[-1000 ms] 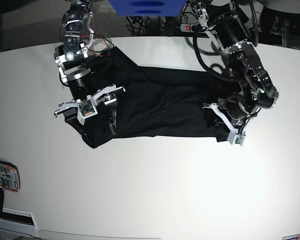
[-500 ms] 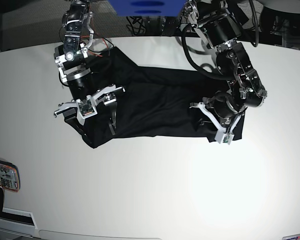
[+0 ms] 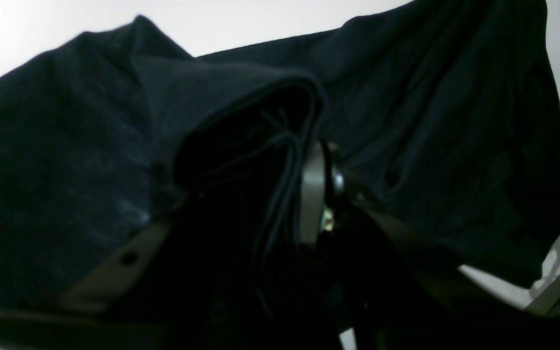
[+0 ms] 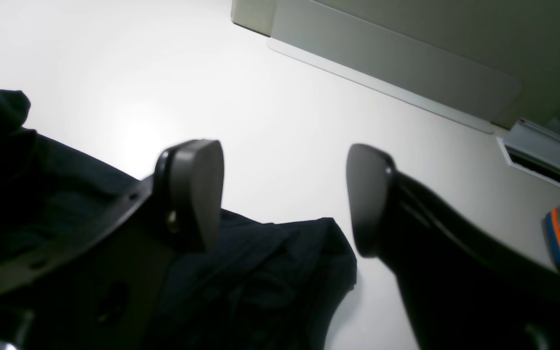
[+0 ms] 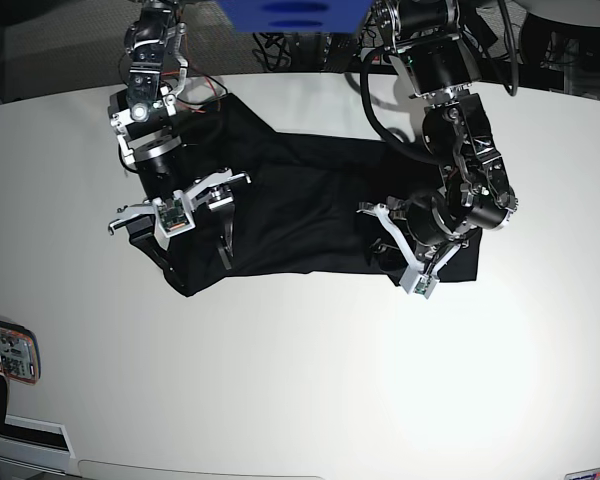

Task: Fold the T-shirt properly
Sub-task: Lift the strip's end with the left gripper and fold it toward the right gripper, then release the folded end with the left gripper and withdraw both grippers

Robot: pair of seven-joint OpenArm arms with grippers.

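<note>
The plain black soft cloth T-shirt point(image 5: 310, 215) lay spread across the white table point(image 5: 300, 380), and the left gripper point(image 5: 405, 255), jaws narrowed on a bunched fold of its end, seemed to be carrying that end inward over the body. The right gripper point(image 4: 285, 194) hung wide apart and empty above the shirt's opposite end. Next, the carried end needed laying flat and square on the shirt before letting go.

Matt black cloth T-shirt point(image 5: 310, 205) on a smooth white table point(image 5: 310, 380).

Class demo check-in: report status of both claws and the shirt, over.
Left claw pinching a raised fold of shirt. Right claw open above the shirt's other end, holding nothing. Shirt part-folded on table. Nothing in the way, over.
</note>
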